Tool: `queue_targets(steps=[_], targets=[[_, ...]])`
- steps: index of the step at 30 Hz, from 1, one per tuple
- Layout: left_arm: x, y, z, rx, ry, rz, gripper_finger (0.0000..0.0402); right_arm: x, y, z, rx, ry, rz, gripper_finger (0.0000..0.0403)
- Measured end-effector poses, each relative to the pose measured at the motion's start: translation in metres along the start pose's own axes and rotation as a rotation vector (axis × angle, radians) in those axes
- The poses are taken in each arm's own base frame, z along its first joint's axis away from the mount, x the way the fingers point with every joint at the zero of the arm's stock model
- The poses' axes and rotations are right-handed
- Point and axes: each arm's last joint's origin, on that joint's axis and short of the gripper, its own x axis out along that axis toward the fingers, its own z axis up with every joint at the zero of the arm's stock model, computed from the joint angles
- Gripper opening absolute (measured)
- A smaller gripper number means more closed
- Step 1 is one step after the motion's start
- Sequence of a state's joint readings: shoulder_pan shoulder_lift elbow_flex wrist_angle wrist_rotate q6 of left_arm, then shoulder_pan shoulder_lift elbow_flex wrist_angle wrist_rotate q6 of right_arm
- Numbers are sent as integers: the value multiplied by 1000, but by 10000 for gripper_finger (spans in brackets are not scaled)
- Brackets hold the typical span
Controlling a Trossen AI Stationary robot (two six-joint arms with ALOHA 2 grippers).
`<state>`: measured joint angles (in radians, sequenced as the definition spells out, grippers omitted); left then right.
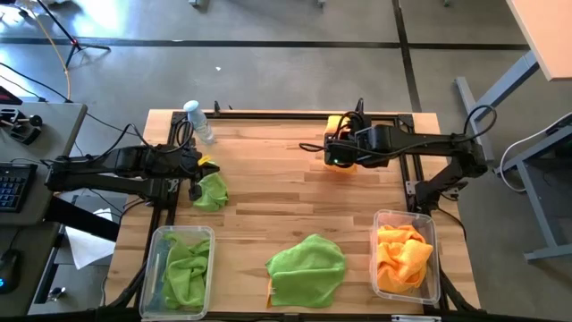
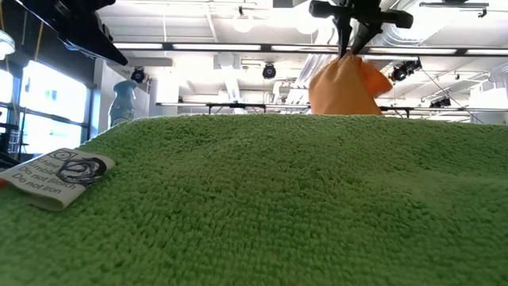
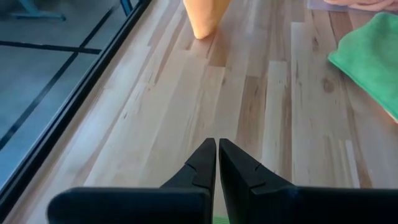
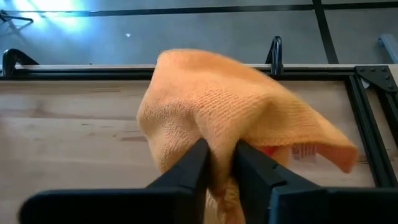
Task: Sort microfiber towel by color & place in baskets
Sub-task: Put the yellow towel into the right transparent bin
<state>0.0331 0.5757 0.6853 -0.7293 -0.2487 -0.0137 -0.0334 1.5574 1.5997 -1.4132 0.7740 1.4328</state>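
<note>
My right gripper (image 1: 341, 150) is over the far middle of the table, shut on an orange-yellow towel (image 4: 211, 99), which shows as a hanging bunch in the low view (image 2: 345, 86). My left gripper (image 1: 198, 177) is at the left side, shut on nothing, above a bunched lime green towel (image 1: 211, 190). Another green towel (image 1: 308, 266) lies spread at the near middle, with an orange edge (image 1: 270, 291) peeking from under it. The left basket (image 1: 161, 237) holds a green towel (image 1: 186, 268). The right basket (image 1: 380, 219) holds orange towels (image 1: 402, 258). My left gripper holds nothing between its shut fingers (image 3: 205, 165); only a sliver of green (image 3: 217, 219) shows behind them. The towel lies bunched on the table below the gripper. My right gripper pinches a gathered fold of the orange towel (image 4: 219, 140) between its two fingers, from above, pointing down. The towel hangs bunched below the fingers, tapering to a point (image 3: 202, 31) close to the tabletop. Its label (image 4: 303, 151) shows on one flap.
A small clear water bottle (image 1: 198, 121) stands at the far left, near my left arm. A black frame rail (image 4: 186, 71) runs along the far edge. Bare wood (image 1: 295, 201) lies between the two grippers. The near green towel fills the low view (image 2: 262, 199).
</note>
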Motion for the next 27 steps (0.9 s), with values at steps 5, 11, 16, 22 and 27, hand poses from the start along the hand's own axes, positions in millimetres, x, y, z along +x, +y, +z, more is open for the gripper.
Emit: queue_targets(steps=[5,11,16,22,27], targets=[[0,0,0,-1,-1,15,7,0,0,0,-17,-4,-1,118],[0,1,0,0,-1,23,7,0,0,0,-64,-8,-1,149],[0,1,0,-1,-1,23,7,3,1,-4,-67,48,14,154],[0,1,0,-3,-2,24,7,34,-1,-34,-76,213,-23,154],[0,1,0,-11,-2,24,7,66,-7,-58,-5,292,-52,154]])
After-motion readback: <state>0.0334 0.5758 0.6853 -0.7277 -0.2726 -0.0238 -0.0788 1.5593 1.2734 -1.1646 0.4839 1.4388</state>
